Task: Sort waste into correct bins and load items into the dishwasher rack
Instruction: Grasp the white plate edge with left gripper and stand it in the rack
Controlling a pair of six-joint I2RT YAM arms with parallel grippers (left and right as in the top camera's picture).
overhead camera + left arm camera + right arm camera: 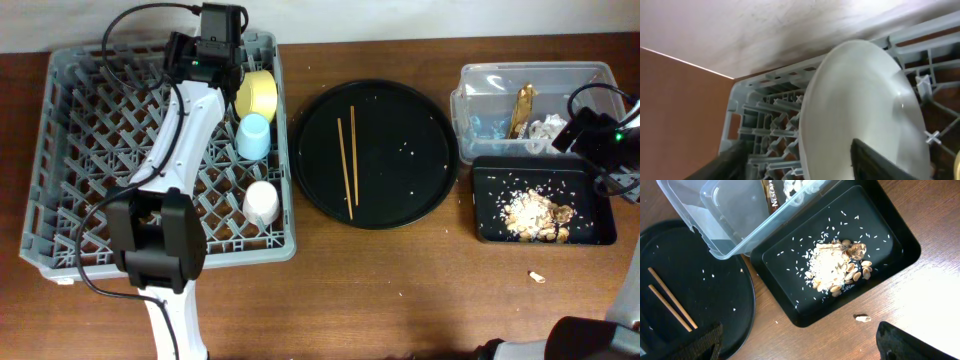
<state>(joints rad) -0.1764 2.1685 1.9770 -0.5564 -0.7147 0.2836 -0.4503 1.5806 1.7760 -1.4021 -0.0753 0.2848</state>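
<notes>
Brown table [400, 300]: one crumb [537, 275] lies toward the near right corner. Behind it, at the right edge, scraps [535, 212] lie in the black tray [490, 200]; the right gripper [797, 335] hangs above, fingers spread and empty. Farther back, the tub [480, 100] holds the wrapper [523, 108] and tissue [548, 128]. Mid-table, two chopsticks [346, 165] lie on the round tray [400, 200]. At the left edge the rack [60, 150] carries the white cup [262, 203], blue cup [254, 137], bowl [258, 93] and, farthest, the plate [865, 100] on edge between the left gripper's [797, 145] spread fingers.

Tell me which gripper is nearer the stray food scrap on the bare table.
Right. The right gripper hovers over the black rectangular tray beside the scrap; the left gripper is far off, over the dishwasher rack.
</notes>
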